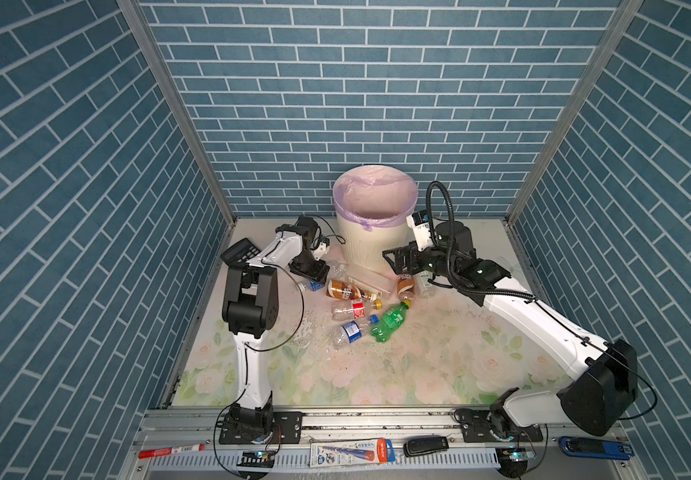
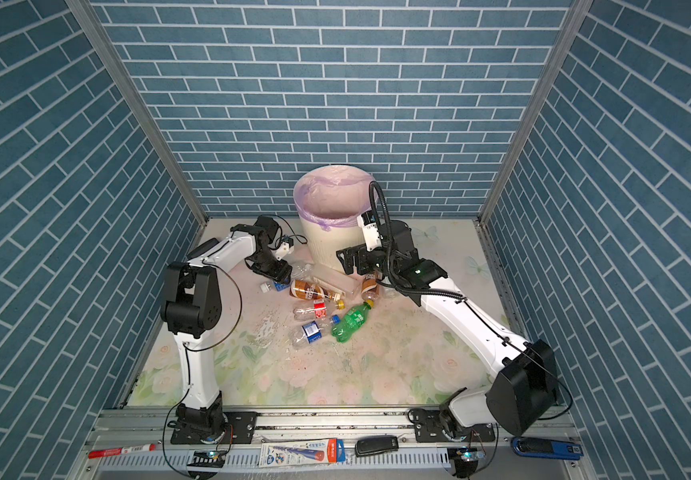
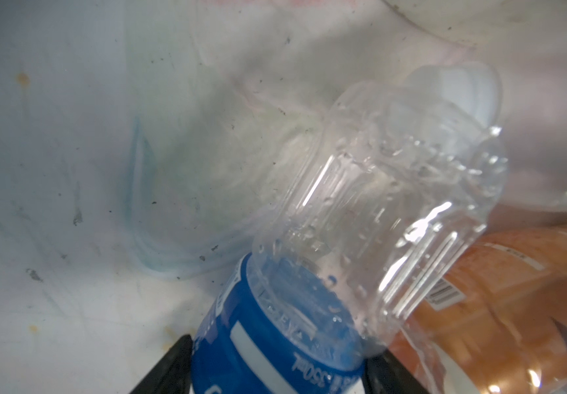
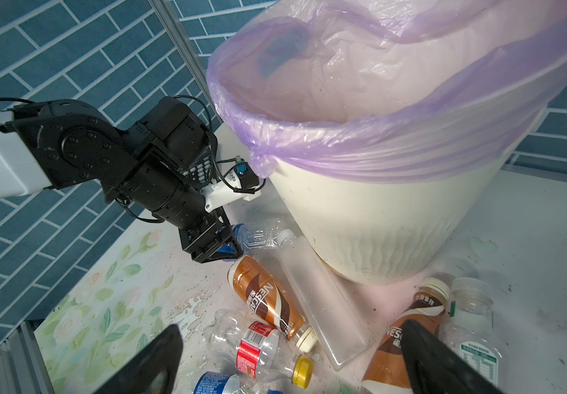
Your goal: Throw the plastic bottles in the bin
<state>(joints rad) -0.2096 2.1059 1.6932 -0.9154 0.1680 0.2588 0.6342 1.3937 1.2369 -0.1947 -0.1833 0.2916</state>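
Note:
My left gripper (image 3: 278,375) is low on the table left of the bin (image 1: 371,249), its black fingers pressed on both sides of the blue label of a clear bottle (image 3: 377,191) that lies there; the same bottle (image 1: 316,285) shows its white cap. My right gripper (image 4: 292,368) hovers open and empty in front of the bin (image 4: 377,221), seen in a top view as my right gripper (image 1: 393,259). Below it lie two brown-labelled bottles (image 1: 346,290) (image 1: 405,286), a red-labelled one (image 1: 350,309), a blue-labelled one (image 1: 352,330), a green one (image 1: 389,322) and a long clear one (image 1: 371,282).
A black calculator (image 1: 240,251) leans by the left wall behind my left arm. On the front rail lie a red marker pen (image 1: 171,451), a pen pack (image 1: 352,453), a black device (image 1: 425,445) and a blue one (image 1: 593,448). Brick-patterned walls close three sides.

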